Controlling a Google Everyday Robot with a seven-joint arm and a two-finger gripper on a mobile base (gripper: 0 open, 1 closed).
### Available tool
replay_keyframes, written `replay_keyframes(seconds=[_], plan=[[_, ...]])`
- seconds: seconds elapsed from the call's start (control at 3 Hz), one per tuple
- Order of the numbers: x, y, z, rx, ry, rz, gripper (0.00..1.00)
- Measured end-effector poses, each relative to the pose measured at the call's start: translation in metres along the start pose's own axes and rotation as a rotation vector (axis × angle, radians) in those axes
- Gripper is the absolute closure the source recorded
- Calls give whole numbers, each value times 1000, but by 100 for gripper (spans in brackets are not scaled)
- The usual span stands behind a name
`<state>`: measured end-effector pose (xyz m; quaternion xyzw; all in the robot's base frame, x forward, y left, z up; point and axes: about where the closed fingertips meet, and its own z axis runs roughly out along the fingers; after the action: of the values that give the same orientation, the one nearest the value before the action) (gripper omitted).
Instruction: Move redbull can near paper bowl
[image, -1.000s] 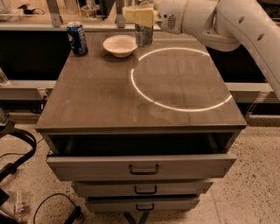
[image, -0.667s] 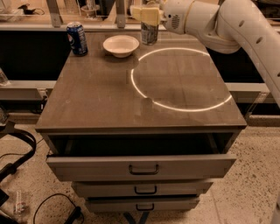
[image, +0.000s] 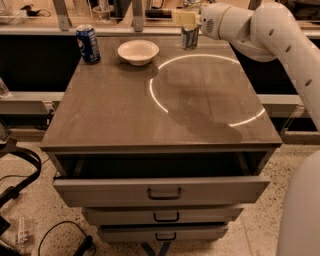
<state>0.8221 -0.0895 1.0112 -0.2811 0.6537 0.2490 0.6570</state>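
The gripper claw (image: 186, 20) is at the far back of the grey-brown wooden table (image: 125, 110). It is clenched around the middle of the slim silver-grey metal redbull can (image: 190, 39), which shows above and below it. A second ago the claw and the can were more to the left, close to the small round white paper bowl (image: 138, 50). Now both have gone to the right together, so the gap to the bowl has grown. The bowl has not moved. It lies to the left of the claw and a bit nearer to the camera. The short dark-blue Pepsi can (image: 88, 44) stands further left still, past the bowl. I think the job is not done yet: the can has to come back left and be set down beside the bowl.

Some things are hard to see. The claw covers the can's middle. I cannot tell if the can's bottom touches the table or floats just above it. The marks on the can are too dim to read. The big white arm (image: 280, 35) runs off the right edge, so most of the robot is cut off
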Motion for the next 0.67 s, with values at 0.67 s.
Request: replay_keyframes(seconds=[0.67], plan=[[51, -54, 4, 157, -21, -16, 100]])
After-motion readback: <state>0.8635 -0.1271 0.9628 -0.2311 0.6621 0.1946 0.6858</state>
